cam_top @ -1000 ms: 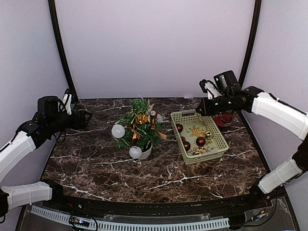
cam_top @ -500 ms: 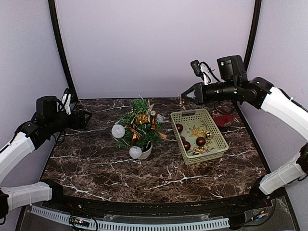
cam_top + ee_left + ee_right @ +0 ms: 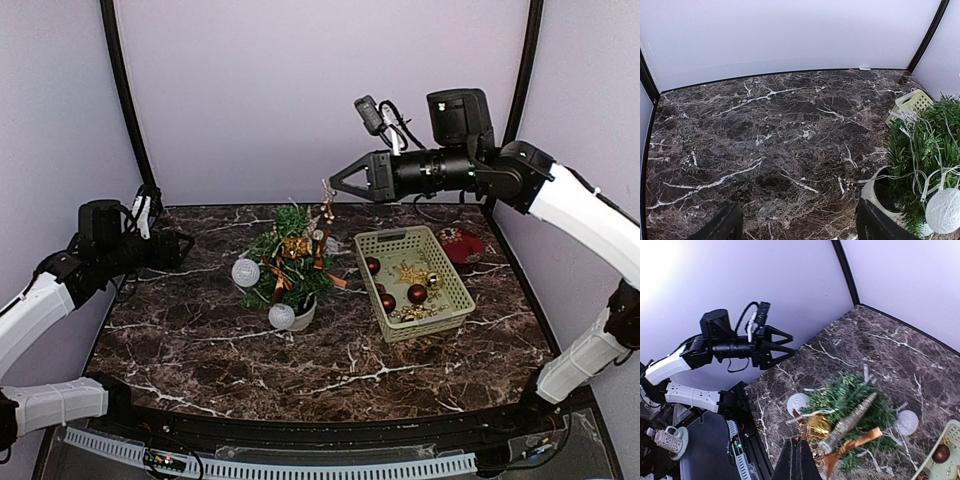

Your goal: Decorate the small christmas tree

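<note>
The small christmas tree, bushy and dark green in a white pot, stands left of centre, hung with white balls, a gold gift box, an orange ribbon and a silver cone. My right gripper hovers just above and to the right of the treetop, shut on a small gold glittery ornament that dangles from its tips. In the right wrist view the right gripper has that gold ornament at its closed fingertips, over the tree. My left gripper is open and empty, left of the tree.
A pale green basket right of the tree holds dark red balls and several gold ornaments. A red ornament lies on the marble behind the basket. The basket's corner shows in the left wrist view.
My right arm has risen and swung left from the basket's far corner to above the treetop, carrying the gold ornament. The left arm has not moved.
</note>
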Controlling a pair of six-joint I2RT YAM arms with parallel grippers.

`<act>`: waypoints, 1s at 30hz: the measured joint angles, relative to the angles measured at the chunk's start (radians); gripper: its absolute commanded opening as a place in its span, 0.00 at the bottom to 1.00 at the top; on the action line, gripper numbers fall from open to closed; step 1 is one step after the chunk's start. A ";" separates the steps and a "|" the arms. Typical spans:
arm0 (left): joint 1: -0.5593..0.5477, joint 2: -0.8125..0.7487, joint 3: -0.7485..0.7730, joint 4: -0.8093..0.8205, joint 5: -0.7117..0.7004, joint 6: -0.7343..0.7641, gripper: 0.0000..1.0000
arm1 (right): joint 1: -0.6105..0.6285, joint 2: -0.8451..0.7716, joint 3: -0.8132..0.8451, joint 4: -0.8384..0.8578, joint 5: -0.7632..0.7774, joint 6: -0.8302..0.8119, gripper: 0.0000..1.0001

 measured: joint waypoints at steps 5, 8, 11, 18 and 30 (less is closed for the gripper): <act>0.000 0.003 -0.002 0.008 0.035 0.000 0.80 | 0.065 0.106 0.117 0.034 -0.022 -0.010 0.00; 0.000 0.007 -0.002 0.008 0.046 0.000 0.80 | 0.092 0.173 0.171 0.040 -0.020 -0.023 0.00; 0.000 0.010 -0.002 0.008 0.052 0.000 0.80 | 0.109 0.235 0.209 0.037 -0.001 -0.039 0.00; 0.000 0.010 -0.004 0.008 0.057 0.000 0.80 | 0.121 0.296 0.240 0.014 0.078 -0.060 0.00; 0.000 0.010 -0.005 0.008 0.057 0.000 0.80 | 0.121 0.330 0.262 -0.027 0.147 -0.065 0.00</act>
